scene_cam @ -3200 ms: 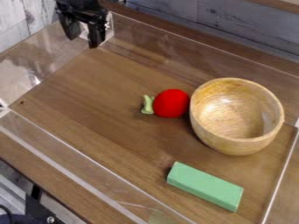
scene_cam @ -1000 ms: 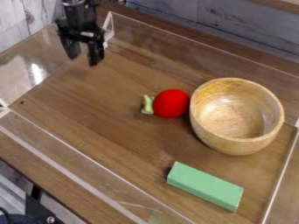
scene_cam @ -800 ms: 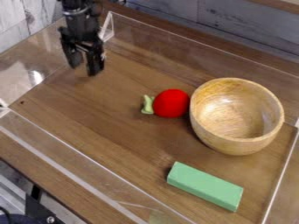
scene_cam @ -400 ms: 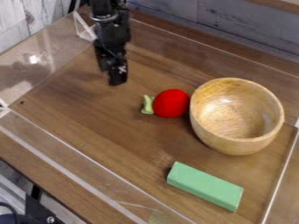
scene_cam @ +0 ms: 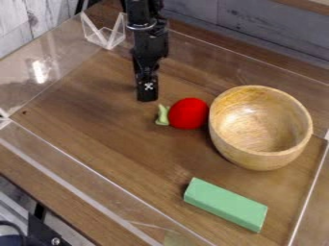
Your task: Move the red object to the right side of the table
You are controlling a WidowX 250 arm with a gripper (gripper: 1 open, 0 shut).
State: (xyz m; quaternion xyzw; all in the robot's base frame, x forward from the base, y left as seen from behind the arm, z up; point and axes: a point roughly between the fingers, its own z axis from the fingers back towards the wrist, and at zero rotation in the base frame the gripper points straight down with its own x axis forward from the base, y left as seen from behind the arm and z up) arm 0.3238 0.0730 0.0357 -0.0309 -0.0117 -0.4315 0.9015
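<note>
The bench (scene_cam: 90,115) is a dark brown wood-grain surface with a smooth finish, edged by low clear acrylic walls that catch pale reflections. Near its middle lies the red object (scene_cam: 190,112), a small matte ball with a separate little green object against its left side. It sits just beside the left wall of a round, light wooden bowl (scene_cam: 261,126), whose thick rim and hollow show fine grain; whether the 2 touch cannot be told.

A flat, matte green rectangular block (scene_cam: 225,204) with soft edges lies toward the front right, well apart from the ball.

The black arm hangs straight down over the bench, and its gripper (scene_cam: 146,92) sits just up and to the left of the red object, not touching it. From this angle the dark fingers (scene_cam: 145,87) overlap into 1 narrow shape, yet they stand spread wide with nothing between them.
</note>
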